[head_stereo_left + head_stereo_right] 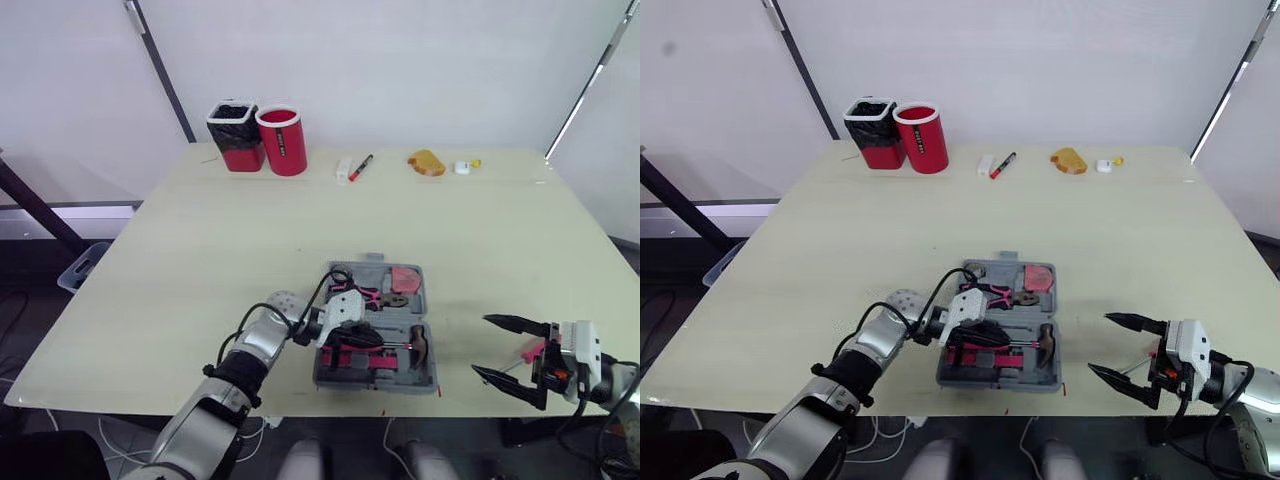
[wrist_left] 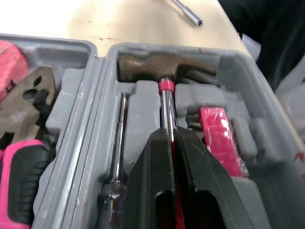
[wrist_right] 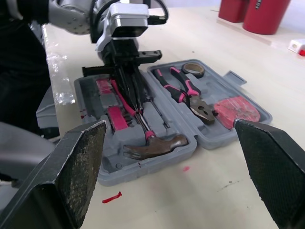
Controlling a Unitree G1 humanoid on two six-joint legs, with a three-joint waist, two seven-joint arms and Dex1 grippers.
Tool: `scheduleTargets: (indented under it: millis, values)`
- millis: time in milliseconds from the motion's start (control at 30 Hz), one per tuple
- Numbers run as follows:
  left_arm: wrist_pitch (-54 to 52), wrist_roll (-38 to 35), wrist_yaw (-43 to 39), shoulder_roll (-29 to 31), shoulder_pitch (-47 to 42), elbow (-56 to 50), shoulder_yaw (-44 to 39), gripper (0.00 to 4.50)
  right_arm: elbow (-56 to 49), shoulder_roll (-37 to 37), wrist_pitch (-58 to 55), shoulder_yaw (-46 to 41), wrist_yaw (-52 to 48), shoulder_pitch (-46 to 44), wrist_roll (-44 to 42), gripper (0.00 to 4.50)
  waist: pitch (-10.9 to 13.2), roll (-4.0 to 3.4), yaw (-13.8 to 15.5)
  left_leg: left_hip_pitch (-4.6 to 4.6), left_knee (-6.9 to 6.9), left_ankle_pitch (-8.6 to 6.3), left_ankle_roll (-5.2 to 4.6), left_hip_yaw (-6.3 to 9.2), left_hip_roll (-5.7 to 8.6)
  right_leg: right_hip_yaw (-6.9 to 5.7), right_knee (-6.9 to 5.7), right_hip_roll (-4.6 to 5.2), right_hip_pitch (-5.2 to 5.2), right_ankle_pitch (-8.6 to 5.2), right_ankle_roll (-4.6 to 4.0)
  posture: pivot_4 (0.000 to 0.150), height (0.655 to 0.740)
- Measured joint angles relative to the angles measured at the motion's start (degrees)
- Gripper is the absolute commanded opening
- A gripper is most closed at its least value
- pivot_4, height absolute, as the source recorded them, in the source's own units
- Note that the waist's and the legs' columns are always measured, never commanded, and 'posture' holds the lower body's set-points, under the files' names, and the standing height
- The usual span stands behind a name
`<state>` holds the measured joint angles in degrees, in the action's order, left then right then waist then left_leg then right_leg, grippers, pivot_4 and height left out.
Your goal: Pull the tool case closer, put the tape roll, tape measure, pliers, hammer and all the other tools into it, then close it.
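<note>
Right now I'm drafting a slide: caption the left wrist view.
Left gripper, shut, pressing down on the chrome-shafted, brown-headed hammer in the open grey plastic tool case, beside pink-handled pliers.

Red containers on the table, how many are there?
2, side by side at the far edge of the cream table: a round red container and, on its left, a squarer red container with a black top.

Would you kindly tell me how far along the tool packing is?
Done: the tool case sits near, open, holding pliers, tape roll and tape measure. In hand: nothing; the left gripper is shut, pressing down on the hammer, lying in its slot. Left: perhaps add the metal rod lying alongside, close the case.
</note>
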<state>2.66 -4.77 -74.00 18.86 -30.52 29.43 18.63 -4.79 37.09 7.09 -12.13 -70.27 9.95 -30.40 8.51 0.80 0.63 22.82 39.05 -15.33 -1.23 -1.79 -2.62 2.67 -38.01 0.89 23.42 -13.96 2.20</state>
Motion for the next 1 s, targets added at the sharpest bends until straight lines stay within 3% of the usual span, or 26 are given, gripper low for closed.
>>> scheduleTargets:
  millis: [67, 333, 433, 567, 600, 633, 700, 1000]
  values:
    - [-2.1, -4.5, 1.1, 1.4, 1.1, -5.7, -4.8, 0.2, 0.0, 0.0, -0.7, -0.5, 0.8, -0.1, -1.0, 4.5, 0.0, 0.03, -0.1, 0.0, 0.0, 0.0, 0.0, 0.02, -0.04, -0.02, -0.02, -0.03, 0.02, 0.0, 0.0, 0.15, 0.74]
    - [-7.3, -10.7, 5.6, 7.9, 7.7, -16.1, -14.5, 0.2, 2.5, -0.6, -1.0, -2.4, 3.0, -0.1, -1.3, 4.5, 0.0, 0.01, -0.2, -0.02, -0.01, 0.0, 0.0, -0.03, -0.06, 0.0, -0.01, 0.0, 0.02, 0.0, 0.0, 0.15, 0.74]
    - [-8.7, -13.1, 7.8, 10.5, 12.6, -19.2, -18.9, 0.98, 5.0, -0.9, -1.0, -3.5, 4.5, 1.0, -1.0, 4.5, 0.0, 0.01, -0.1, -0.02, -0.02, 0.0, 0.0, -0.03, -0.07, -0.01, -0.01, 0.0, 0.03, 0.0, -0.01, 0.15, 0.74]
    - [-9.4, -14.6, 9.7, 15.3, 20.7, -20.9, -24.7, 3.07, 9.1, -1.1, 0.8, -7.0, 5.9, 3.6, 0.1, 4.5, 0.0, -0.01, -0.1, -0.05, -0.04, 0.0, 0.0, -0.08, -0.09, 0.01, 0.0, 0.02, 0.03, -0.06, -0.09, 0.15, 0.74]
    - [-9.6, -14.8, 10.0, 15.9, 22.1, -20.9, -25.7, 3.24, 9.9, -1.1, 1.1, -7.8, 6.1, 4.4, 0.3, 4.5, 0.0, 0.0, -0.1, -0.05, -0.04, 0.0, 0.0, -0.08, -0.1, 0.0, 0.0, 0.02, 0.03, -0.08, -0.13, 0.15, 0.74]
    - [-9.7, -15.2, 10.3, 16.3, 23.3, -21.0, -26.7, 3.86, 10.6, -1.2, 1.4, -8.4, 6.4, 4.9, 0.5, 4.5, 0.0, 0.0, 0.1, -0.04, -0.04, 0.0, 0.0, -0.09, -0.1, -0.01, 0.01, 0.04, 0.04, -0.11, -0.18, 0.15, 0.74]
    - [-9.6, -16.0, 10.8, 17.1, 25.9, -21.4, -29.1, 4.48, 11.0, -1.8, 2.2, -9.4, 7.1, 6.3, 0.6, 4.5, 0.0, 0.0, 0.1, -0.06, -0.04, 0.0, 0.0, -0.13, -0.1, 0.01, 0.0, 0.06, 0.04, -0.14, -0.23, 0.15, 0.74]
    - [-9.0, -20.3, 12.0, 18.8, 40.9, -22.2, -41.0, 4.48, 14.9, -2.7, 3.0, -17.4, 8.3, 14.6, -0.4, 4.5, 0.0, 0.02, -0.1, -0.19, -0.15, -0.02, 0.01, -0.46, -0.43, 0.16, 0.05, 0.09, 0.09, -0.28, -0.03, 0.15, 0.74]
